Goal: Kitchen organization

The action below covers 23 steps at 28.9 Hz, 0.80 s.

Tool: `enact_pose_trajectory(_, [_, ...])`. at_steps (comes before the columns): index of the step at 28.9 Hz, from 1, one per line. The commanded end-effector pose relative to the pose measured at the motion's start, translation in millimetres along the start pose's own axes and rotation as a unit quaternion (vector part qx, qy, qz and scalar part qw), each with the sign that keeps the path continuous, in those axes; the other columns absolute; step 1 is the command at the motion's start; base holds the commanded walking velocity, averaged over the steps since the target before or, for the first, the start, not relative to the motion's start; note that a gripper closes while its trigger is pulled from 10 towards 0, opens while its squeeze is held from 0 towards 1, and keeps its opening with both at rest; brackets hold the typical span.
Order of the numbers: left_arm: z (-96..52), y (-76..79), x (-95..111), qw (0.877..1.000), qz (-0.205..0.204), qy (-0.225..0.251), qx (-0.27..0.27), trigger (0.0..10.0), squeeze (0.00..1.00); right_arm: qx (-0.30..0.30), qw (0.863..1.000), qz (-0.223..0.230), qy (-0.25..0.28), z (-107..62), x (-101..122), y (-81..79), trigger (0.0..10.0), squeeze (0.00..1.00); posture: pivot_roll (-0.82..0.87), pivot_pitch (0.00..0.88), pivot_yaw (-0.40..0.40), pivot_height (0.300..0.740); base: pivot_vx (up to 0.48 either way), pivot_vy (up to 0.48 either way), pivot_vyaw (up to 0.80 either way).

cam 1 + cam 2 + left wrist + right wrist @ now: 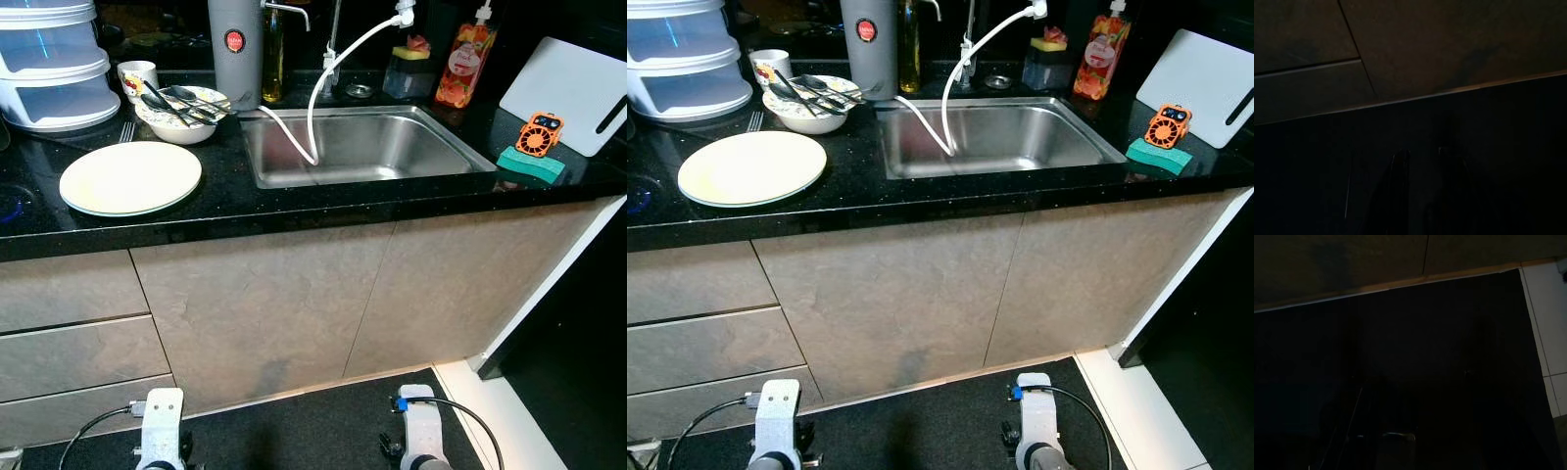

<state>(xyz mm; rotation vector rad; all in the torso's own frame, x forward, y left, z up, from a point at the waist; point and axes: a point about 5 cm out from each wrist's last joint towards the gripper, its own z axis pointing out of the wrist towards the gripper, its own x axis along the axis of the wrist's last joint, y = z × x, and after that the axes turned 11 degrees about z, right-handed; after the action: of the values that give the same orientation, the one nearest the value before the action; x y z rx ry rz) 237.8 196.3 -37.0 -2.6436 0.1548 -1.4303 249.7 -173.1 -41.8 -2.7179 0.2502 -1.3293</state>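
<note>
Both our arms hang low by the cabinets; both pincers are open and empty. The plate (129, 177) sits near the counter (294, 201) edge, so a clumsy reach could shove it off.

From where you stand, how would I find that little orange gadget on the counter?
Start at the steel sink set in the black countertop and look to its right. There a green sponge lies in front of a white cutting board, and the orange gadget rests on it. It is the only bright orange item with dark round openings.
</note>
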Motion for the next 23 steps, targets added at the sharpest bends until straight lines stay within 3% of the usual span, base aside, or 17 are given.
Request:
enact_pose_trajectory(1, [-0.7, 6.0, -2, 1.000, -0.004, -0.005, -0.008, 10.0, 0.00, -0.007, 1.000, 0.010, -0.009, -0.9, -3, 3.1, 10.0, 0.00, -0.02, 0.126, -0.034, 0.740, 0.000, 0.000, 0.00])
enact_pose_trajectory(9, [-0.1, 3.1, -2, 1.000, -0.004, -0.010, -0.002, 10.0, 0.00, -0.015, 1.000, 0.013, -0.012, -0.7, -4, 3.2, 10.0, 0.00, -0.02, 0.132, -0.032, 0.740, 0.000, 0.000, 0.59])
enact_pose_trajectory(12, [0.6, -0.4, 2, 1.000, -0.002, -0.002, 0.003, 10.0, 0.00, -0.032, 0.998, 0.047, -0.005, -2.0, -5, 8.3, 10.0, 0.00, -0.02, 0.135, -0.027, 0.740, 0.000, 0.000, 0.00])
enact_pose_trajectory(18, [2.0, -1.9, 6, 1.000, 0.000, 0.004, 0.003, 10.0, 0.00, -0.033, 0.998, 0.052, -0.008, -2.6, -5, 11.7, 10.0, 0.00, -0.02, 0.138, -0.025, 0.740, 0.000, 0.000, 0.00])
enact_pose_trajectory(23, [2.6, -0.6, 9, 1.000, 0.001, 0.011, -0.002, 10.0, 0.00, -0.030, 0.998, 0.049, -0.002, -2.2, -2, 11.9, 10.0, 0.00, -0.02, 0.138, -0.023, 0.740, 0.000, 0.000, -0.48])
